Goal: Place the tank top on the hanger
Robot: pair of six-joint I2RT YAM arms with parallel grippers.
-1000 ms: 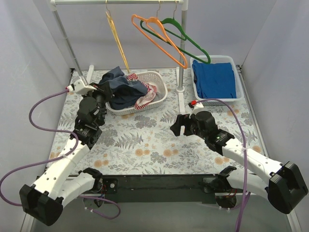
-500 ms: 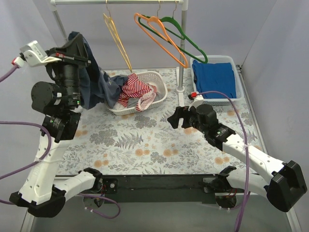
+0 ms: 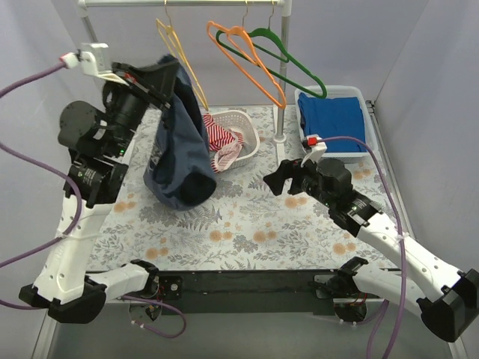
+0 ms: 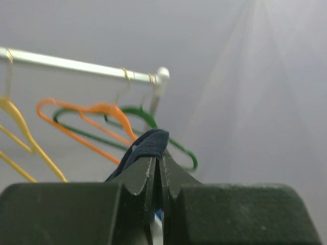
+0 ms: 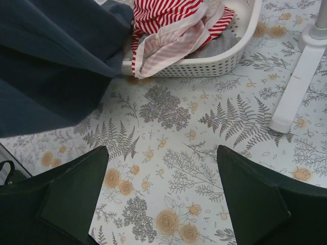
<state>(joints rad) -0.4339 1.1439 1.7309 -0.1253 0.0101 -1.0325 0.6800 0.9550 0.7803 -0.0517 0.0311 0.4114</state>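
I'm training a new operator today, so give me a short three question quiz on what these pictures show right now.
1. True or false: the left gripper is shut on the navy tank top.
2. Which hanger hangs leftmost on the rail? A yellow hanger, B orange hanger, C green hanger.
3. Fill the blank: the right gripper, holding nothing, is ___.

Key: 1 true; 2 A; 3 open.

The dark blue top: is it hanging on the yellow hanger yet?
No, the tank top hangs pinched in the left gripper, beside the hanger rather than draped over it.
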